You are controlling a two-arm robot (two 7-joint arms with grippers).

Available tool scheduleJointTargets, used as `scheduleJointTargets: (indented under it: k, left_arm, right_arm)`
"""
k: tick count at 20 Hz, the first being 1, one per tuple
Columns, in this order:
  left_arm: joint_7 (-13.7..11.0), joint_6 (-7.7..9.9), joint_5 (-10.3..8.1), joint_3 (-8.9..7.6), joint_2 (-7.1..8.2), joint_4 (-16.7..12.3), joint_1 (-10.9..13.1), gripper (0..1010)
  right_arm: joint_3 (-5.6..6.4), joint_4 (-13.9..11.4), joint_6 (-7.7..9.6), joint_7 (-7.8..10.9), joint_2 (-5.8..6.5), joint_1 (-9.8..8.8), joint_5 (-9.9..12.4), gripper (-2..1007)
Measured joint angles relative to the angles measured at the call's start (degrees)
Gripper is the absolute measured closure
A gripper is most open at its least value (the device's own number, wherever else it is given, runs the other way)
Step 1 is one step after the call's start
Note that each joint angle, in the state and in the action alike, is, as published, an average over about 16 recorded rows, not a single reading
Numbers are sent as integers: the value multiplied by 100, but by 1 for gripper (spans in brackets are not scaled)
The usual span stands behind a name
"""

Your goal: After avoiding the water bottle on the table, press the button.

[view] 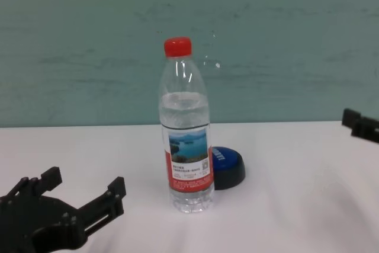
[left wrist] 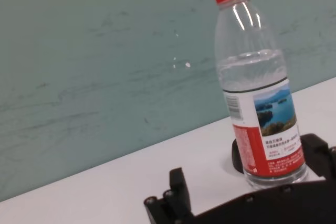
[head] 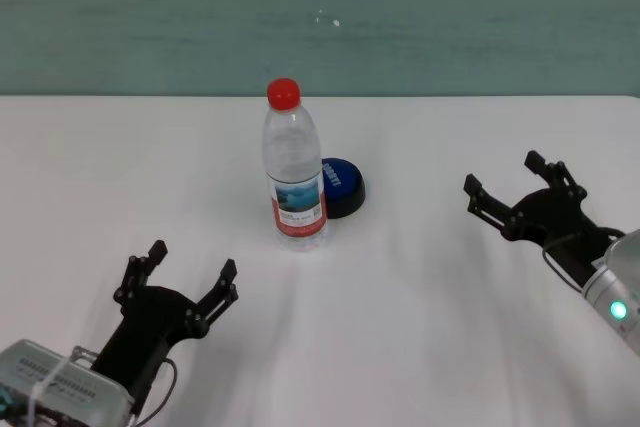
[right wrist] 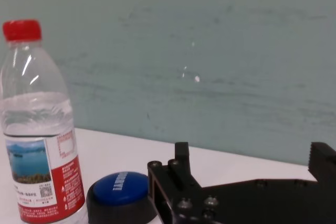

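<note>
The water bottle (head: pixel 293 172) stands upright on the white table (head: pixel 420 327), near its middle, red cap on. The blue button (head: pixel 342 185) sits just behind the bottle, to its right, close to it or touching. My left gripper (head: pixel 192 265) is open and empty, low over the table, in front of the bottle and to its left. My right gripper (head: pixel 503 174) is open and empty, to the right of the button and well apart from it. The right wrist view shows the bottle (right wrist: pixel 39 129) and the button (right wrist: pixel 121 190) beyond a finger (right wrist: pixel 181 163).
A teal wall (head: pixel 320 17) rises behind the table's far edge. In the chest view the bottle (view: pixel 186 140) partly hides the button (view: pixel 228 167), with my left gripper (view: pixel 84 183) at the near left. In the left wrist view the bottle (left wrist: pixel 260 87) stands right ahead.
</note>
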Motion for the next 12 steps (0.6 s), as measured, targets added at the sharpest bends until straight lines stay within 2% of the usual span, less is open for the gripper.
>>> scheduleJointTargets:
  k: [6,12]
  left_arm:
    - [0,0,0,0,0,0,0,10]
    - [0,0,0,0,0,0,0,10]
  right_arm:
    - [-72,30,15,-107,-210,-72,-225,1]
    - [-233,203,-48,59,-296,9,-393,1]
